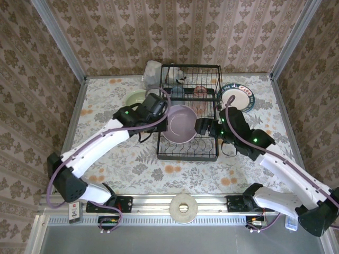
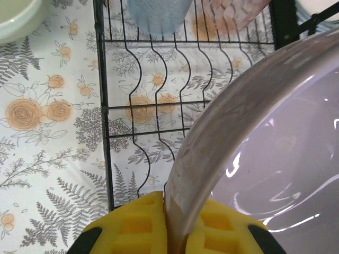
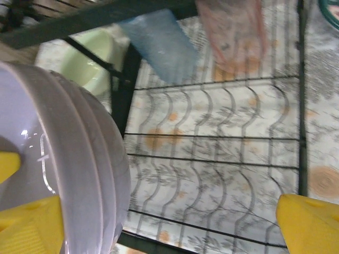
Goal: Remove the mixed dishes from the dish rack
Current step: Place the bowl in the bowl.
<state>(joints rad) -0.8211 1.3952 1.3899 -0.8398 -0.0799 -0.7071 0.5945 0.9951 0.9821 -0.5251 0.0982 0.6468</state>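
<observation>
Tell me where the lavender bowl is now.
In the top view, the lavender bowl is over the dish rack's front tier, left of centre, its rim pinched by the left gripper; the open right gripper is just to its right.

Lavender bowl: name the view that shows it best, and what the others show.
Top external: nearly the whole lavender bowl shows, over the dish rack. Left wrist shows a stretch of its rim pinched in the left hand, plus the glossy inside. Right wrist shows its ribbed outer wall.

No text can be read; the one small white tag [image 1: 74,211] is too tiny to make out.
</observation>
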